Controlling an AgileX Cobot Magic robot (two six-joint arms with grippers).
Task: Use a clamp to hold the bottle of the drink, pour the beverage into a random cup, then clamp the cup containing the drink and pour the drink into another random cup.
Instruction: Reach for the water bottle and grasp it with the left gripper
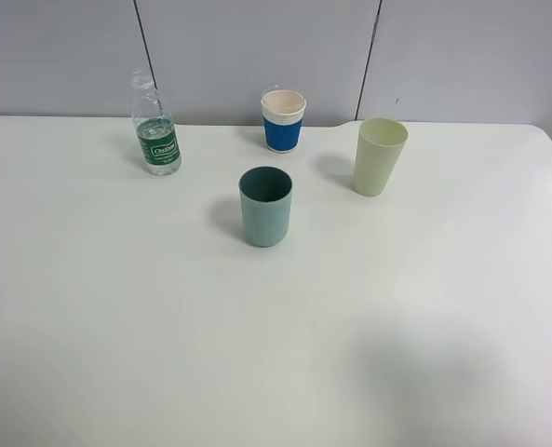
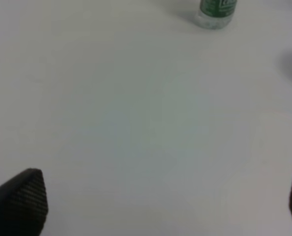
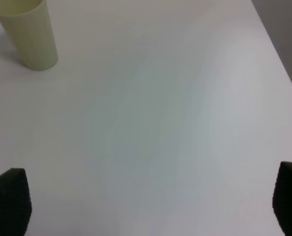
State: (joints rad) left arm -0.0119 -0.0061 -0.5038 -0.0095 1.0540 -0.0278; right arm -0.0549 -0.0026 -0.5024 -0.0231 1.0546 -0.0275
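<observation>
Jaws of the left gripper (image 2: 158, 204) and right gripper (image 3: 148, 201) are spread wide above the white table (image 1: 108, 335). The bottle (image 1: 154, 126) is stood back left, the teal tumbler (image 1: 265, 207) centrally, the blue-banded paper cup (image 1: 283, 119) behind it, the yellow-green tumbler (image 1: 379, 155) rightward.

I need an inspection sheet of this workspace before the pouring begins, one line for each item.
Surface: white table, no spill seen.
Job's things: small clear plastic bottle with green label, far left, upright; teal plastic tumbler, middle, upright; white paper cup with blue band, behind it, upright; pale yellow-green plastic tumbler, right, upright.
Grippers: left gripper open, holding nothing; right gripper open, holding nothing.
Cables: nothing seen.
Surroundings: grey panelled wall behind the table.
</observation>
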